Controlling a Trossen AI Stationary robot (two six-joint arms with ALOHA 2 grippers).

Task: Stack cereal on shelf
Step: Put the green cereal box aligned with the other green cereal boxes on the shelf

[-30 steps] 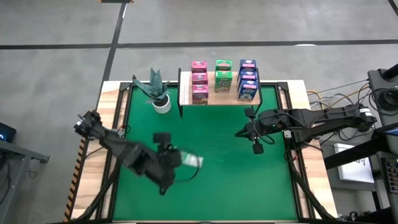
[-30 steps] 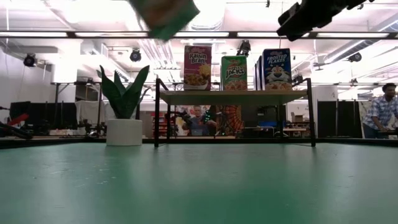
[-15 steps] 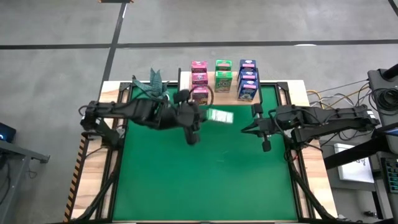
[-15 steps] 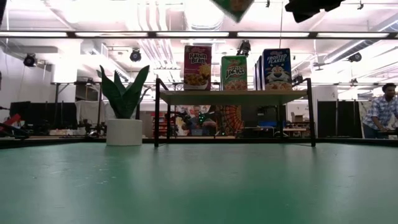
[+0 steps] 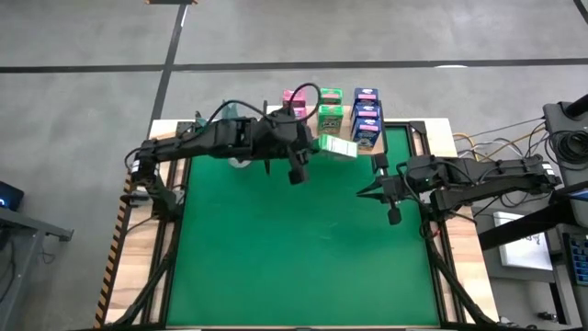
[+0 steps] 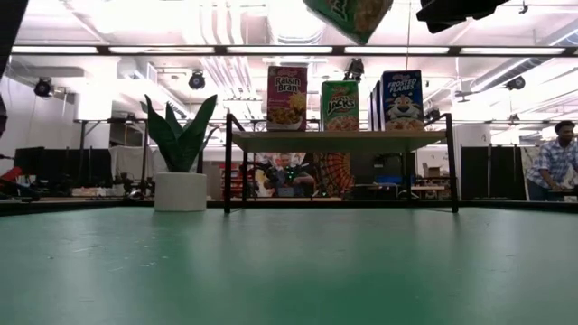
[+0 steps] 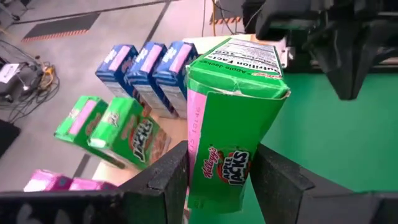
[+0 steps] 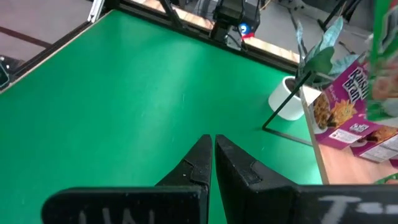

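My left gripper (image 5: pixel 310 147) is shut on a green cereal box (image 5: pixel 337 146), in the air over the near edge of the pale wooden shelf (image 5: pixel 347 119). The low view shows that box (image 6: pixel 350 13) tilted, high above the shelf (image 6: pixel 339 141). Pink (image 7: pixel 53 183), green (image 7: pixel 112 127) and blue (image 7: pixel 149 65) boxes stand in rows on the shelf board. My right gripper (image 5: pixel 361 194) is shut and hangs above the green mat's right side, touching nothing; its fingers (image 8: pixel 213 155) meet. My left gripper pinches the green box between its two fingers (image 7: pixel 165 180), one on each broad side, at the end nearest the wrist (image 7: pixel 214 186). The fingers come roughly level from the table's left. The box is lifted clear, its top end facing the wrist camera and its free end (image 7: pixel 249 53) pointing toward the right arm.
A potted plant in a white pot (image 6: pixel 181 191) stands left of the shelf, under my left arm in the high view. The green mat (image 5: pixel 294 257) lies between wooden table borders. The right arm (image 5: pixel 478 175) reaches in from the right. People show in the room behind the table.
My left gripper has carried the green box from above the mat's near-left part toward the far edge and to the right, up to the shelf's front. The box has stayed in its hold throughout. My right gripper has drawn back a little toward the right.
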